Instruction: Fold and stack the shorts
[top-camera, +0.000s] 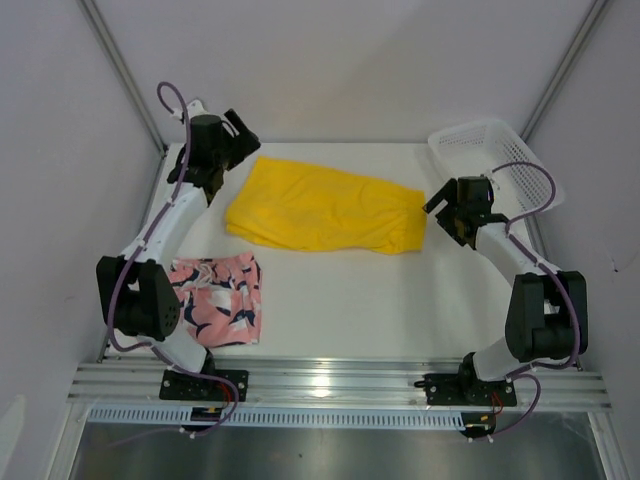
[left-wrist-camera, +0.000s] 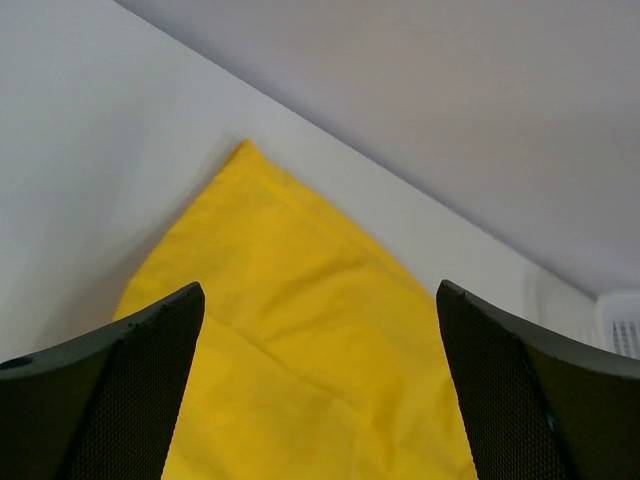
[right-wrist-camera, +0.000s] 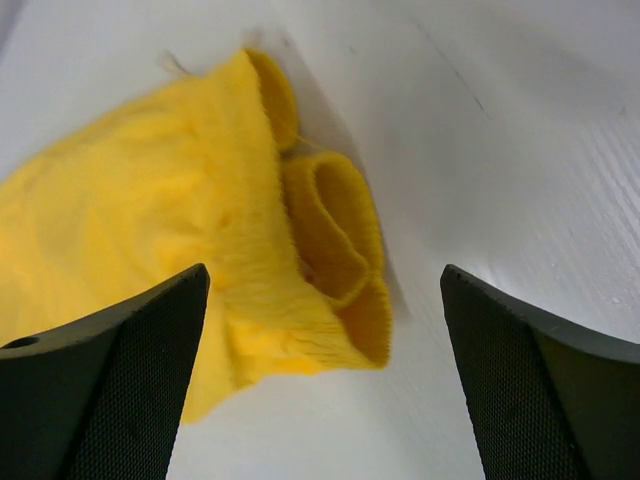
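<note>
From above, my left jaws hang spread wide and empty over the far left corner of the yellow shorts (top-camera: 320, 210), which lie flat on the tabletop (top-camera: 380, 300) and stretch from there across to my right jaws. My right jaws are also spread wide and grip nothing, and they sit just off the right end of that cloth. The pink shorts (top-camera: 218, 300) lie folded well behind my left jaws, close beside my left arm's base. The white basket (top-camera: 490, 150) stands just beyond my right jaws, at the far right corner. Through my left wrist camera, both dark fingers (left-wrist-camera: 130, 390) stand far apart with nothing clamped. The yellow shorts (left-wrist-camera: 300, 340) fill the gap between them and run ahead to a pointed corner on the white tabletop (left-wrist-camera: 80, 150). A bit of the basket (left-wrist-camera: 622, 322) shows off to the right of the jaws. Through my right wrist camera, the fingers (right-wrist-camera: 110, 390) are again wide apart and bare. The yellow shorts (right-wrist-camera: 150, 200) lie ahead and toward the left finger, their bunched, curled end lying just ahead of the gap, and bare tabletop (right-wrist-camera: 500, 150) lies before the right finger.
</note>
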